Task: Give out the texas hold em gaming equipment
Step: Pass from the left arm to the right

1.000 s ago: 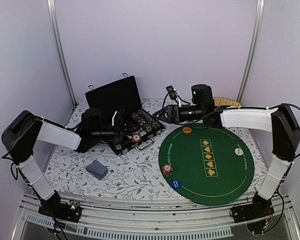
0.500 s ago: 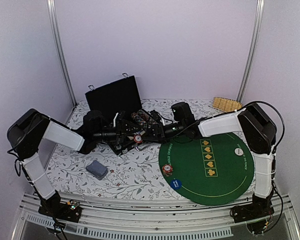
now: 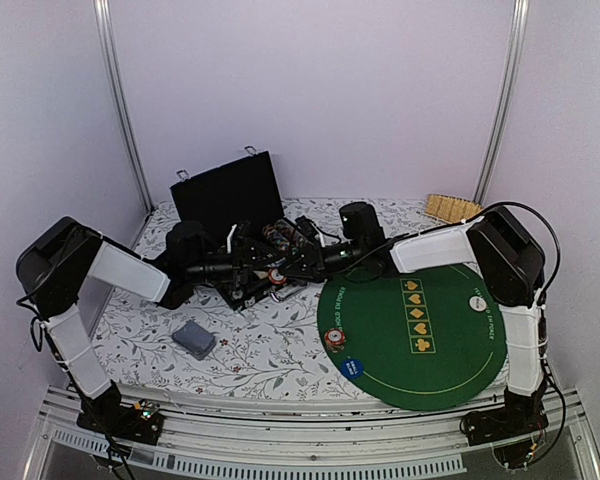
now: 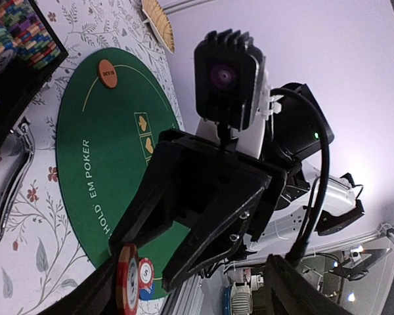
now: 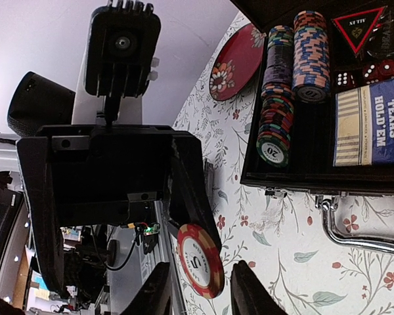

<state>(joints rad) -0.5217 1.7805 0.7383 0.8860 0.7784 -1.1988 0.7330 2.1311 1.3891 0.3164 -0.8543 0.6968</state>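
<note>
A red striped poker chip (image 5: 201,260) lies against the table-side finger of my left gripper (image 4: 190,285), whose jaws stand wide apart. My right gripper (image 5: 198,290) faces it just in front of the black case (image 3: 228,200). Its two fingers flank the chip's rim with a thin gap on each side. The same chip shows at a slant in the left wrist view (image 4: 127,281). On the green poker mat (image 3: 420,330) lie another red chip (image 3: 334,340), a blue disc (image 3: 352,367), a white disc (image 3: 477,302) and an orange disc (image 4: 107,72). A grey-blue card stack (image 3: 194,338) lies at front left.
Inside the open case are rows of striped chips (image 5: 302,52), red dice (image 5: 364,72) and a Texas Hold'em card box (image 5: 374,128). A dark-red dish (image 5: 235,62) sits to the left of the case. A woven mat (image 3: 452,207) lies at the back right.
My right arm has swung left from over the mat to the case and brought its narrowing fingers round the chip. The left gripper has barely moved.
</note>
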